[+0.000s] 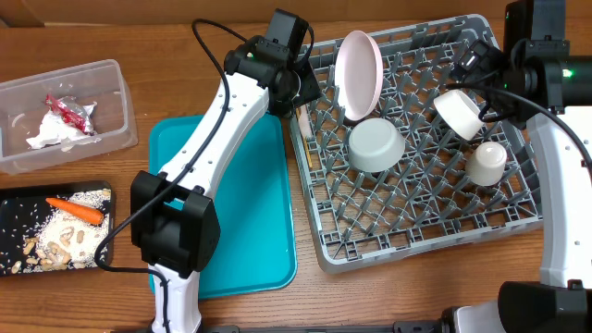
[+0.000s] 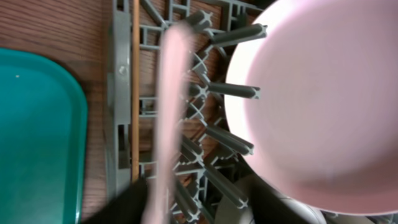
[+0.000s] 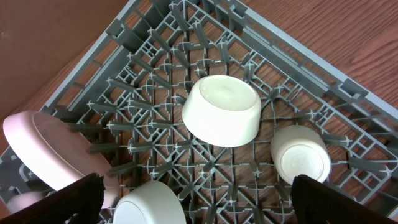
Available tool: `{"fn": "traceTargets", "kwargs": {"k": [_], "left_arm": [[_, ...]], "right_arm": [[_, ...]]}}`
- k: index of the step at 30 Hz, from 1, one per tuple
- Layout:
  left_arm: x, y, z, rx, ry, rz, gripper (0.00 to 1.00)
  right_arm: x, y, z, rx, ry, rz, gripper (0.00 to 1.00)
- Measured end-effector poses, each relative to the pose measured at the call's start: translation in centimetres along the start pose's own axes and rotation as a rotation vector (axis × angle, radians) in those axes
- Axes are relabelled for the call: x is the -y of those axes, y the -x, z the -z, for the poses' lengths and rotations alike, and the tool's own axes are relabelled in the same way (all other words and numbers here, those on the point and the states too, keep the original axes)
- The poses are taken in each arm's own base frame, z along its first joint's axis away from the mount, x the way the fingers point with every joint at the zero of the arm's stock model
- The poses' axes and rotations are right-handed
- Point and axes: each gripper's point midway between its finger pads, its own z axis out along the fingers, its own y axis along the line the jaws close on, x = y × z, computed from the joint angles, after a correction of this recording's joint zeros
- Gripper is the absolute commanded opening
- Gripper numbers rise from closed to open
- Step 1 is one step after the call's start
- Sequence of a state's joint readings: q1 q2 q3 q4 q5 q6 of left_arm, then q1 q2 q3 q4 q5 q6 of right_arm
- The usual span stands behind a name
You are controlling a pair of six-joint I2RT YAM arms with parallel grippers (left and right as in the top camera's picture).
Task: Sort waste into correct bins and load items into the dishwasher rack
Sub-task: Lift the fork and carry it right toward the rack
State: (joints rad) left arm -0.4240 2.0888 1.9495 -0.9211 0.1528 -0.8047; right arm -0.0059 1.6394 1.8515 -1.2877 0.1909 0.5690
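Observation:
The grey dishwasher rack (image 1: 518,217) holds an upright pale pink plate (image 1: 361,69), a grey bowl (image 1: 376,145), a whitish bowl (image 1: 460,113) and a white cup (image 1: 486,162), all upside down. My left gripper (image 1: 301,92) is at the rack's left edge, open. In the left wrist view a blurred pale fork (image 2: 166,106) lies loose between its dark fingers (image 2: 121,205), beside the plate (image 2: 317,99). A thin wooden stick (image 2: 135,93) lies along the rack's edge. My right gripper (image 3: 205,208) hovers open over the rack, above the whitish bowl (image 3: 149,205).
A teal tray (image 1: 264,203) lies left of the rack, under the left arm. The clear tub (image 1: 106,79) at far left holds a crumpled napkin (image 1: 51,134) and a red wrapper (image 1: 69,111). The black tray (image 1: 14,199) holds a carrot (image 1: 76,211) and beige scraps (image 1: 55,245).

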Motion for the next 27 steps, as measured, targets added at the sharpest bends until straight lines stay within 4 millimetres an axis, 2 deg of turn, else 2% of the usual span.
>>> {"fn": "traceTargets", "kwargs": {"k": [4,10,12,21,27], "left_arm": [[-0.2,0.2,0.0,0.012,0.011,-0.003,0.84],[-0.2,0.1,0.0,0.008,0.01,-0.036,0.79],[-0.2,-0.3,0.0,-0.012,0.008,-0.05,0.8],[-2.0,-4.1,0.1,-0.133,0.113,-0.133,0.82],[-4.1,-8.0,1.2,-0.285,0.207,-0.124,0.81]], "right_arm": [[0.0,0.0,0.0,0.0,0.0,0.0,1.0],[0.0,0.0,0.0,0.0,0.0,0.0,1.0],[0.0,0.0,0.0,0.0,0.0,0.0,1.0],[0.0,0.0,0.0,0.0,0.0,0.0,1.0],[0.0,0.0,0.0,0.0,0.0,0.0,1.0]]}}
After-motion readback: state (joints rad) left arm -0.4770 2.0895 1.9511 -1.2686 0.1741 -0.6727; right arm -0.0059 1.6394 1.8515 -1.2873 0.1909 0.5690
